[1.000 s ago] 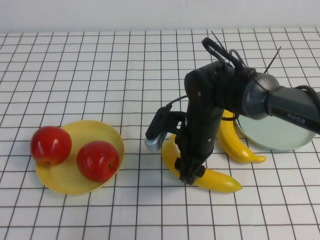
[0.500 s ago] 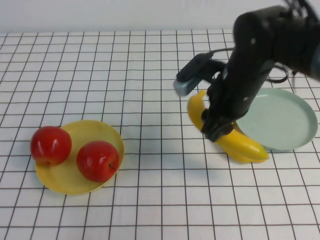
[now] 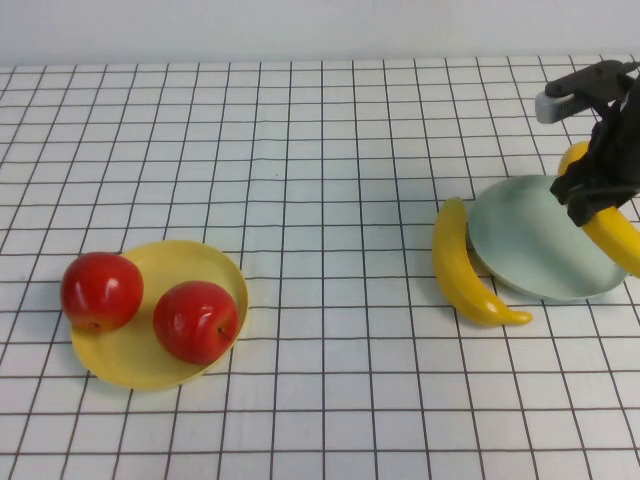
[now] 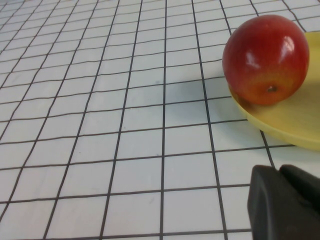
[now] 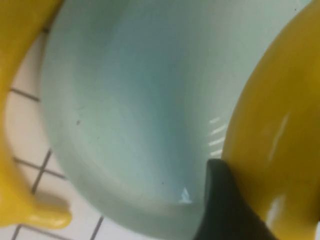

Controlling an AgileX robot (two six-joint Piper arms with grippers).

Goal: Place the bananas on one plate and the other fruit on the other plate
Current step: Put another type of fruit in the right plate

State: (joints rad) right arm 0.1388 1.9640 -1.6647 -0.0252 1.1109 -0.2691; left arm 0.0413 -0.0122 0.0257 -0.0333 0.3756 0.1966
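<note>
Gridded bench (image 3: 300, 150): right claw (image 3: 598, 196) clamps one banana (image 3: 618, 232) above the green plate (image 3: 520, 245), long axis slanting outward (left claw (image 4: 287, 202), unreadable, waits beside the apples (image 3: 195, 320)).

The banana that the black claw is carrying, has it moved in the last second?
Yes. The curved yellow banana in the right gripper went from near the table's middle rightward to over the pale green plate. Left gripper sits near the yellow plate.
</note>
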